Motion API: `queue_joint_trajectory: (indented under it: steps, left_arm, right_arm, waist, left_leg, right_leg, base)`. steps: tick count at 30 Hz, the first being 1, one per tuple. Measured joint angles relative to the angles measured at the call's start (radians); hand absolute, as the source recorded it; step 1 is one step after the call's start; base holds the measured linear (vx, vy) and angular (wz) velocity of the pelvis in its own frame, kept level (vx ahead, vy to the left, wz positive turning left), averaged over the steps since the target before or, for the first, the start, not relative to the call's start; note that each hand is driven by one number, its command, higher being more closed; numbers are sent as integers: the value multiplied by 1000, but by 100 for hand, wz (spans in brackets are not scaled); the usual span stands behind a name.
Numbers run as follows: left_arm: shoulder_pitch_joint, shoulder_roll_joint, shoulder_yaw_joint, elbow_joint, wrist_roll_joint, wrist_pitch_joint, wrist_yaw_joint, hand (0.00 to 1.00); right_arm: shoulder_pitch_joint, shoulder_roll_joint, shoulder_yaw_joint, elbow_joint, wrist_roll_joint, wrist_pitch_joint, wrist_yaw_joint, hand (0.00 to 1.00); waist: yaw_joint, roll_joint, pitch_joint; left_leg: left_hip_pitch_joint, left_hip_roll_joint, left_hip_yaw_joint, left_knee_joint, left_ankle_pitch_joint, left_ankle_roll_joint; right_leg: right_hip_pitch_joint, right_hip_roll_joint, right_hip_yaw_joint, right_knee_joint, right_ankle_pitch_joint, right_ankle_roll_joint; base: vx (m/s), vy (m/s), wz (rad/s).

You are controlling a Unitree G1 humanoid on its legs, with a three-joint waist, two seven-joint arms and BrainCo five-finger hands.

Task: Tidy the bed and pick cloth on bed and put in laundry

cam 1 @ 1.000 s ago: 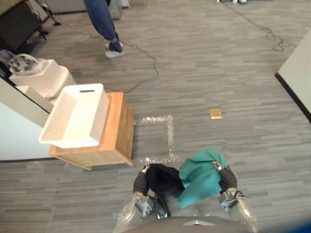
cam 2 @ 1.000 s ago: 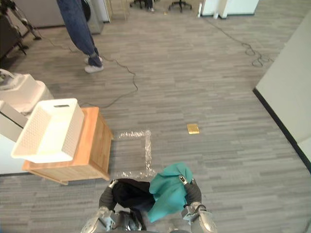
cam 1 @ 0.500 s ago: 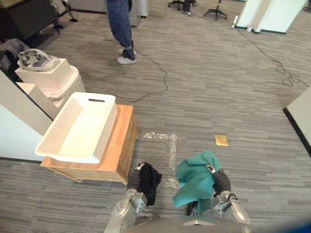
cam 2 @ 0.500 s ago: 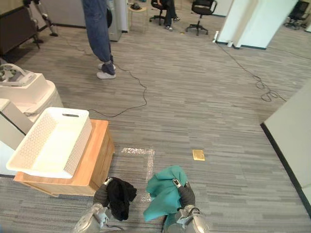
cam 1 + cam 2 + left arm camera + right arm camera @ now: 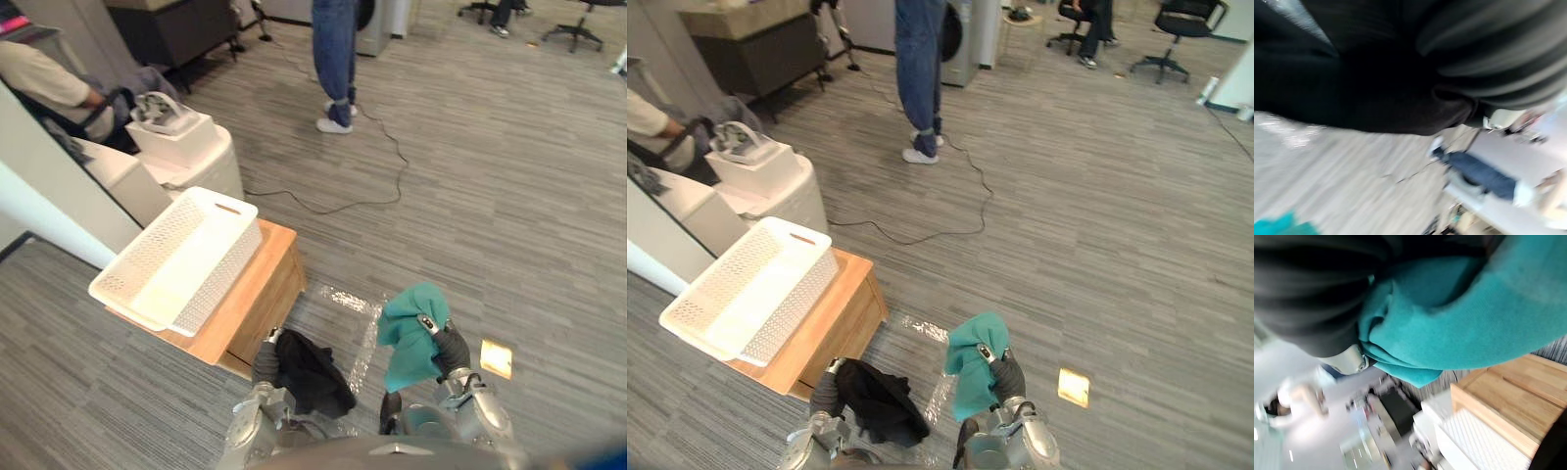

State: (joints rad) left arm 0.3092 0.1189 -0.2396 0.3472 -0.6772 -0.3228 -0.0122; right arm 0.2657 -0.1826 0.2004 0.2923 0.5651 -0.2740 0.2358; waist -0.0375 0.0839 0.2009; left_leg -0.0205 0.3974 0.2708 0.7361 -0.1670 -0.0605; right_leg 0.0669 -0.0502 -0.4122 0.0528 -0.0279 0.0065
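— Any writing to read?
— None. The white basket (image 5: 181,259), left of centre, and the wooden stand (image 5: 263,286) under it carry no legible print.
— The yellow patch (image 5: 497,358) on the floor, lower right?
— Too small to tell.

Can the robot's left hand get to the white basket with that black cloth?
Probably yes. The left hand, holding the black cloth, is near the wooden stand, and nothing blocks the open white basket on top.
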Motion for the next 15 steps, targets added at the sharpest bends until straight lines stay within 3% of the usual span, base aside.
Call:
queue_joint_trajectory:
  steps: [1, 2, 4, 5, 6, 8, 11, 12, 13, 14, 15]
  left_arm:
    - [1, -3, 13, -13, -2, 2, -3, 100]
    - [3, -10, 31, -28, -4, 2, -7, 100]
    - [0, -31, 43, -54, -4, 5, -13, 100]
    - [-6, -44, 43, -60, -4, 7, -13, 100]
    - [-3, -46, 47, -60, -4, 9, -12, 100]
    - [13, -37, 57, -75, -4, 9, -10, 100]
    - [54, -11, 105, -77, -10, 9, 1, 100]
    - [63, -9, 124, -76, -10, 8, 1, 100]
    - [72, -20, 128, -74, -11, 7, 0, 100]
    - [90, -36, 121, -77, -10, 6, -10, 100]
    - [99, -32, 130, -77, -11, 4, -23, 100]
  right_arm:
    - [-6, -1, -4, 0, 0, 4, 0, 100]
    - [-18, -2, -10, 0, 0, 9, 3, 100]
    - [-36, -12, -11, -3, -2, 9, 9, 100]
    - [-39, -24, -10, -6, -9, 9, 16, 100]
    - [-39, -25, -5, -14, -30, 14, 16, 100]
    - [-43, -24, 10, -43, -40, 17, 18, 100]
    - [-82, 11, 40, -50, -41, 18, 20, 100]
    - [-99, 16, 49, -56, -42, 18, 16, 100]
    - [-102, 10, 56, -64, -44, 17, 16, 100]
    - [-104, -7, 54, -63, -60, 17, 8, 100]
    - [-115, -8, 66, -53, -67, 21, -12, 100]
  waist:
    - [0, 0, 0]
    - [0, -4, -2]
    - [-2, -2, -4]
    - [0, 4, -10]
    - [5, 8, -41]
    - [24, -21, -48]
    - [57, -70, -46]
    - [74, -84, -39]
    - [79, -77, -47]
    - [81, -50, -72]
    - [89, -67, -88]
  left_leg:
    - [-9, -8, 28, -8, -11, 5]
    - [-18, -38, 98, -61, -43, 8]
    - [-18, -108, 235, -209, -49, 17]
    - [-13, -160, 315, -339, -26, 41]
    - [15, -215, 342, -450, -8, 71]
    - [24, -276, 317, -530, 33, 106]
    - [16, -276, 297, -419, 26, 119]
    - [-35, -258, 320, -315, -11, 99]
    - [-37, -273, 323, -391, -7, 93]
    - [-13, -277, 346, -485, 28, 134]
    - [-7, -309, 346, -514, 25, 131]
  right_leg:
    - [9, -12, -18, -8, 0, 0]
    - [20, -46, -53, -16, 0, 0]
    - [44, -98, -124, -16, 0, 9]
    - [61, -120, -174, -8, 8, 40]
    - [66, -139, -212, -1, 3, 57]
    - [77, -165, -206, -20, 16, 77]
    - [161, -173, -206, -83, 39, 86]
    - [193, -182, -205, -82, 47, 90]
    - [200, -189, -208, -79, 46, 92]
    - [202, -174, -205, -80, 35, 118]
    - [206, -194, -205, -79, 9, 141]
  base:
    - [173, 41, 94]
    - [156, 86, 109]
    - [153, 126, 125]
    - [185, 185, 144]
    - [201, 182, 142]
    - [212, 165, 102]
    - [189, 79, 52]
    - [176, 65, 46]
    - [101, 105, 35]
    - [92, 121, 31]
    - [62, 80, 21]
